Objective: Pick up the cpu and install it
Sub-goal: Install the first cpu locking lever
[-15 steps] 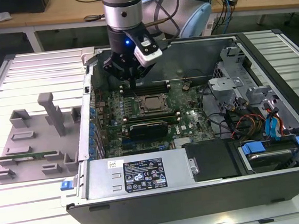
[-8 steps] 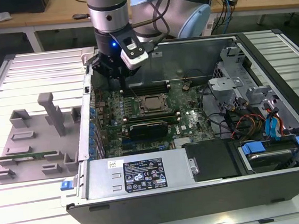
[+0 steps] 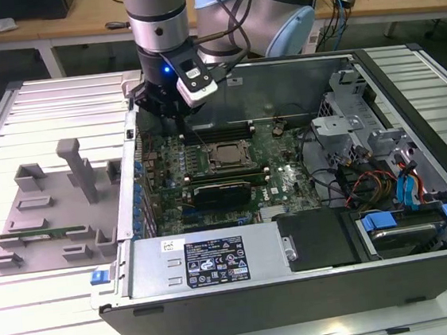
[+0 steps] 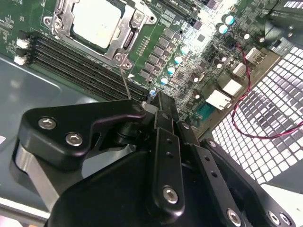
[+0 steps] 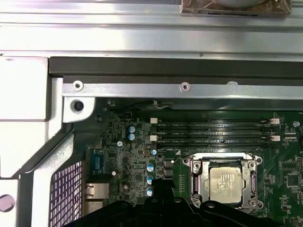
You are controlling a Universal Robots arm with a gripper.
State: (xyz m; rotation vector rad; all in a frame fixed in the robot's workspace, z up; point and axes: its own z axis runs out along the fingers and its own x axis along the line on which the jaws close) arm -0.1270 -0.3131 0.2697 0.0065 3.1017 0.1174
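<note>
And the gripper hangs low over the motherboard, fingers pinched together on nothing, while the cpu sits flat inside the socket frame, just beside the tip, toward the exterior view's right.

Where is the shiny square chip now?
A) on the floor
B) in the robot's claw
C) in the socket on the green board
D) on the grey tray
C: in the first wrist view the cpu sits inside the socket frame on the board.
</note>
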